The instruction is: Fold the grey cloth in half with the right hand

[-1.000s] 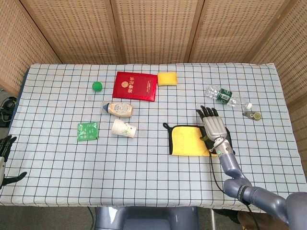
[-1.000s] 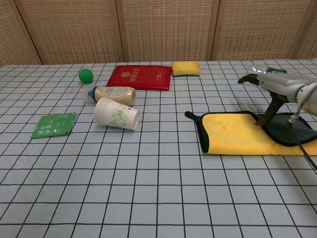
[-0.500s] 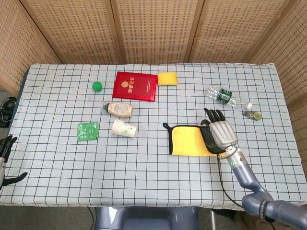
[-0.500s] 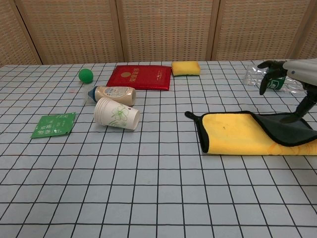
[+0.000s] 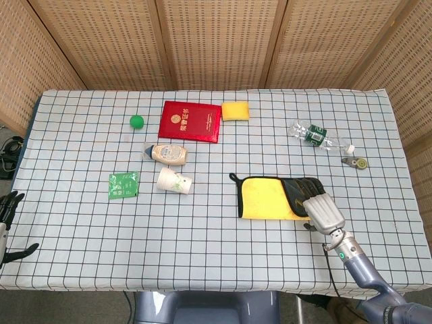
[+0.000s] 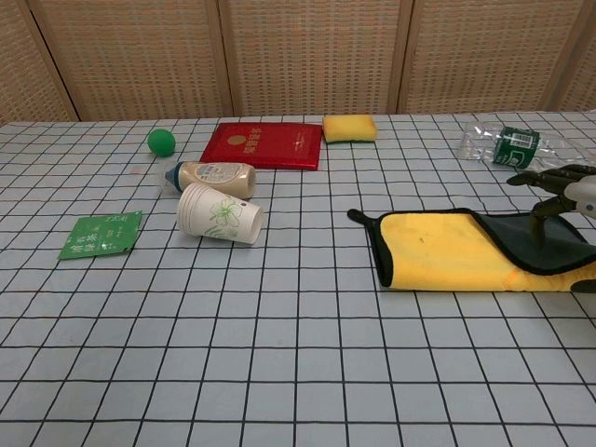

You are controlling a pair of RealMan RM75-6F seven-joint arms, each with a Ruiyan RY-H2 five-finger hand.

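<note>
Fingers of the right hand (image 5: 325, 210) rest spread on the near right edge of the cloth (image 5: 270, 198), gripping nothing; in the chest view the hand (image 6: 563, 186) shows only at the right border, fingertips down on the dark fabric. That cloth lies flat on the checked table (image 5: 216, 263), right of centre, yellow face up with a grey flap turned over its right end and a black loop at its far left corner. Beyond it, to the far right, lie a crushed plastic bottle (image 5: 317, 137) and a small round tag (image 5: 355, 162). Left of the cloth a paper cup (image 5: 174, 181) lies on its side beside a tan bottle (image 5: 167, 153), with a green packet (image 5: 123, 185), a green ball (image 5: 137, 121), a red booklet (image 5: 190, 121) and a yellow sponge (image 5: 235, 111) around them. Far left, the left hand (image 5: 8, 223) hangs open off the table edge
</note>
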